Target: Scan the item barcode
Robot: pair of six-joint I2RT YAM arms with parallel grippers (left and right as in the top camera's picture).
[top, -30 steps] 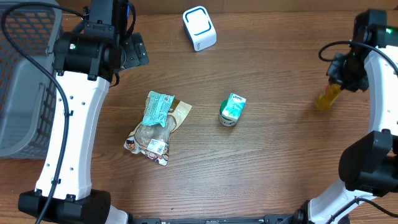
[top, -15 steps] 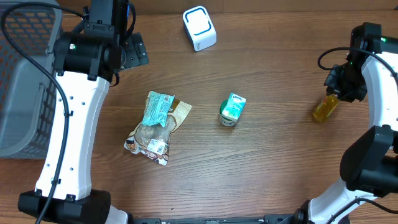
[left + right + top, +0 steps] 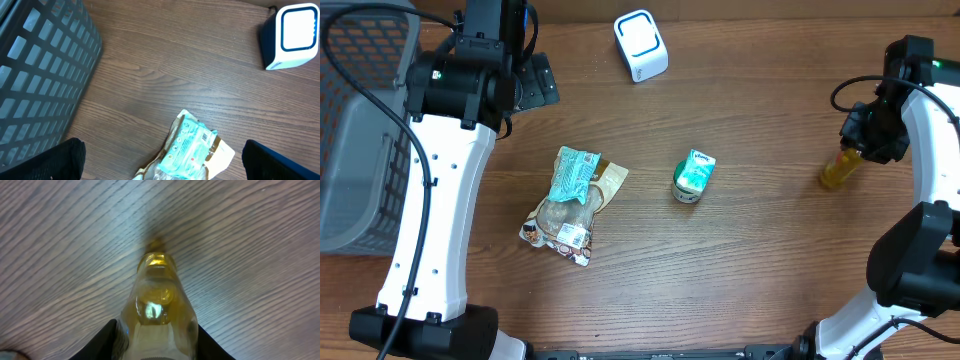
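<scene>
A small yellow bottle [image 3: 835, 171] stands tilted at the far right of the table, its far end touching the wood. My right gripper [image 3: 861, 138] is shut on its upper part. In the right wrist view the bottle [image 3: 159, 300] fills the gap of the right gripper [image 3: 156, 336], with a black finger pressed against each side. The white and blue barcode scanner [image 3: 641, 45] sits at the back centre and also shows in the left wrist view [image 3: 292, 35]. My left gripper [image 3: 162, 162] hangs wide open above the top of a snack bag [image 3: 192, 150], holding nothing.
A teal and brown snack bag [image 3: 572, 200] lies left of centre. A small green-topped carton [image 3: 694, 175] stands in the middle. A grey mesh basket [image 3: 350, 150] fills the left edge, close beside the left arm, and shows in the left wrist view [image 3: 40, 75].
The right gripper has carried the yellow bottle down and slightly left, and the bottle's end now meets the table. The left arm has not moved.
</scene>
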